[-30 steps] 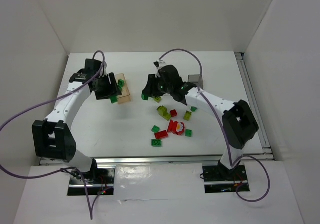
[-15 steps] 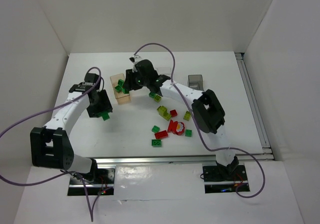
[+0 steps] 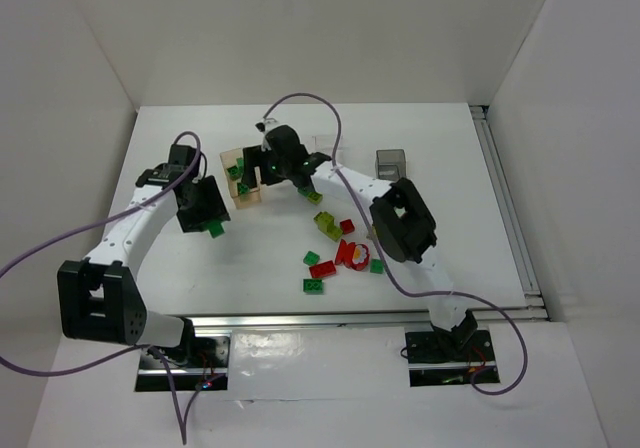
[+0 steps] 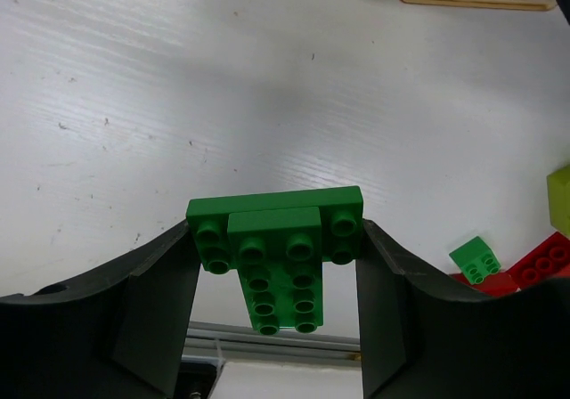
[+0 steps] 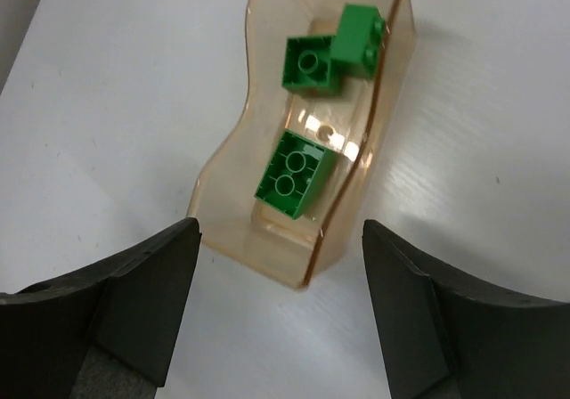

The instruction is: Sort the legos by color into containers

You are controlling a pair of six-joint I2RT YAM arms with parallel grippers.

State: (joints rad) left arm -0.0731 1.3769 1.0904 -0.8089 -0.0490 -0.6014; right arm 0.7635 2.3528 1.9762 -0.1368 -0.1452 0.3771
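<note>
Colour is deciding where things are sitting: 3 dark green bricks (image 5: 292, 172) are lying inside the orange-tan bin (image 5: 254, 243), 2 bunched at its far end and 1 nearer the middle, so this bin appears to be serving as the green container. The right gripper (image 5: 280, 279) is hovering directly above it, its fingers (image 5: 147, 283) standing wide apart with nothing between them. The left gripper (image 4: 277, 239) is clamping a dark green piece (image 4: 276, 265), a flat plate with a narrower one stacked on it, and is hanging over the bare table (image 4: 178, 78) just left of the bin. That piece is probably heading for the same bin, and the left gripper is likely holding off because the right arm (image 3: 340, 178) is reaching across and taking up the space over the opening; both working there at once would be risking a collision. Further right along the back, the clear bin (image 3: 325, 143) is showing only faintly behind the arm, and the dark grey bin (image 3: 391, 162) is standing apart; I cannot tell what either is holding. Loose pieces are crowding the middle of the table: a yellow-green brick (image 3: 328, 226), a red brick (image 3: 322, 268), a round red piece (image 3: 352, 255) and a green brick (image 3: 314, 286), some touching their neighbours.
</note>
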